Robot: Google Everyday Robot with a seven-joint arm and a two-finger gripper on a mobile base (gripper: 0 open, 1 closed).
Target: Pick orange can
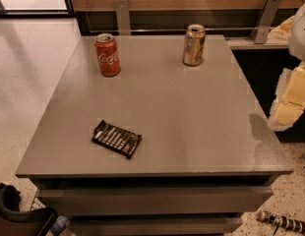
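Note:
The orange can (194, 45) stands upright near the far edge of the grey table (201, 127), right of centre. It is golden-tan with a pale label patch and a silver top. My gripper (290, 100) hangs at the right edge of the view, just off the table's right side. It is higher and well to the right of the can, apart from it and holding nothing that I can see.
A red Coca-Cola can (107, 55) stands upright at the far left of the table. A black snack wrapper (116, 138) lies flat near the front left. A wall rail with metal brackets (264, 18) runs behind the table. A striped object (285, 222) lies on the floor at bottom right.

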